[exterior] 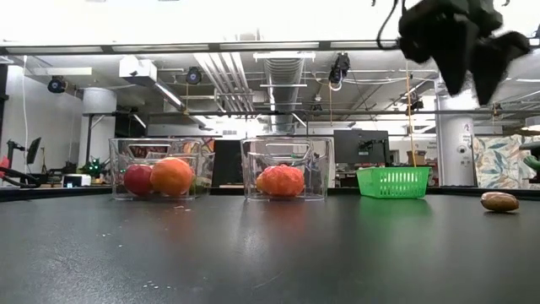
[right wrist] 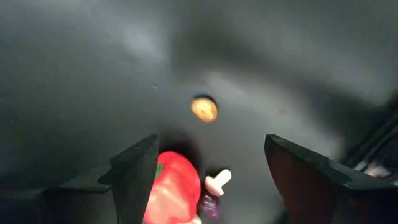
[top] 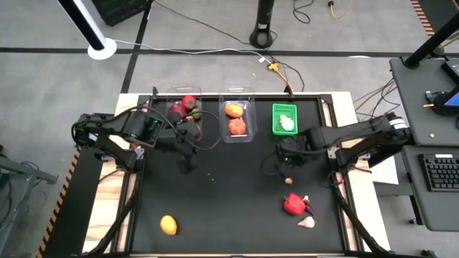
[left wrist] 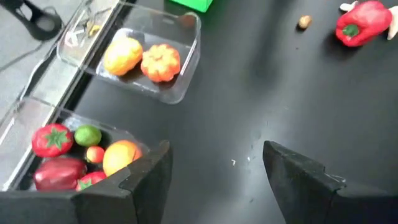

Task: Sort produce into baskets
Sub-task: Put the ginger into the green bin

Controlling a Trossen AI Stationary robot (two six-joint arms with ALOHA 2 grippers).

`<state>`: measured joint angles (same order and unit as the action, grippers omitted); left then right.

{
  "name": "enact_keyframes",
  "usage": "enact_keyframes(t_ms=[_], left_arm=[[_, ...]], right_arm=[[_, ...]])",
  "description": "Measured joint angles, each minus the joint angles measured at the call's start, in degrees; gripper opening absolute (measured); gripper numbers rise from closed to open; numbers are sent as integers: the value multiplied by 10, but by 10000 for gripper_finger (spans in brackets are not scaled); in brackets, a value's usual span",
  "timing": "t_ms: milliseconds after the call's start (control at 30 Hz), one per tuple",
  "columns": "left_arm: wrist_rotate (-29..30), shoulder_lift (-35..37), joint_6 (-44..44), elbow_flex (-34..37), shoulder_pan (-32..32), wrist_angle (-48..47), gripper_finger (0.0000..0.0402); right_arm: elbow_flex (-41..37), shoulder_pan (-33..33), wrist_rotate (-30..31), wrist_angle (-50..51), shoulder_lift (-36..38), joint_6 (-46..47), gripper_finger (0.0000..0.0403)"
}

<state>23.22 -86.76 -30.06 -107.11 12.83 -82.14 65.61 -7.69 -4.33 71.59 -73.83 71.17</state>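
Two clear tubs stand at the table's far edge. The left tub (top: pixel 183 109) holds a tomato (left wrist: pixel 52 139), a lime and other red and orange pieces. The middle tub (top: pixel 237 115) holds two orange pieces (left wrist: pixel 160 62). A green mesh basket (top: pixel 285 118) holds a white piece. My left gripper (left wrist: pixel 214 155) hangs open over bare table just in front of the left tub. My right gripper (right wrist: pixel 211 149) is open in the air above a small brown piece (right wrist: pixel 204 109). Nearer lie a red pepper (top: pixel 294 204) and a white garlic piece (top: pixel 306 222).
An orange-yellow piece (top: pixel 168 225) lies alone near the front left. A small purple piece (top: pixel 309 208) lies against the red pepper. The middle of the black table (top: pixel 229 193) is bare. In the low view my right gripper (exterior: pixel 471 80) hangs high at the right.
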Motion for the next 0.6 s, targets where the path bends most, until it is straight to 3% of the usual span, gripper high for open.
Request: enact_keyframes(t_ms=[267,600], left_arm=[[3,-1,41,0,-20,12,231],[24,-1,62,0,-47,12,231]], right_arm=[[-123,-43,-8,-152,-13,73,267],[-174,-48,-21,-232,-72,78,237]])
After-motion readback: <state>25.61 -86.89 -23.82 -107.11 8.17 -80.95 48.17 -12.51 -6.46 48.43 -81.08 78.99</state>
